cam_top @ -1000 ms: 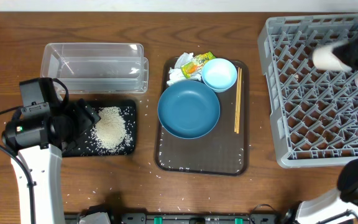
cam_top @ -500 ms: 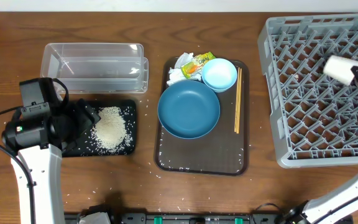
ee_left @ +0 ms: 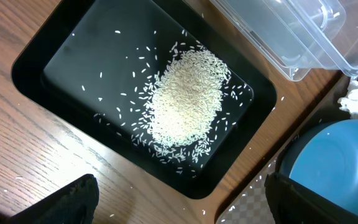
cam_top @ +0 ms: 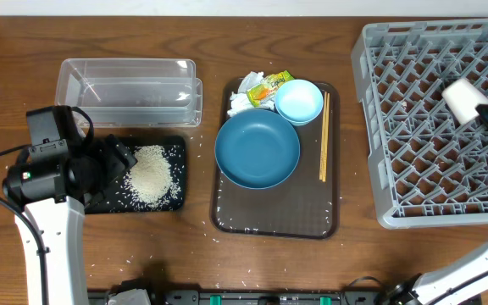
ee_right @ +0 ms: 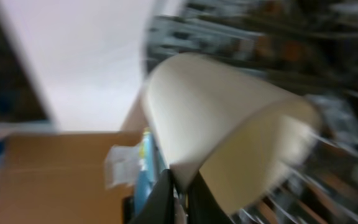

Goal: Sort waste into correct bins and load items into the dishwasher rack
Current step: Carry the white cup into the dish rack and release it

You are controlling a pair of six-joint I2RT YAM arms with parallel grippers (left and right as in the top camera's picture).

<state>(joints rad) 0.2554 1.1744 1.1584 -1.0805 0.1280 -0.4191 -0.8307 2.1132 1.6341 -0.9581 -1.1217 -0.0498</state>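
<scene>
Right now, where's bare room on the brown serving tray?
The near strip of the brown serving tray, between the large blue bowl and the near rim, is bare save stray rice grains. The far end is crowded: small light-blue bowl, crumpled white tissue, yellow-green wrapper, wooden chopsticks along the right edge.

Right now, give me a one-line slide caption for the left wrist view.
Left gripper hovers open above a black tray of rice, clear tub and blue bowl alongside.
</scene>
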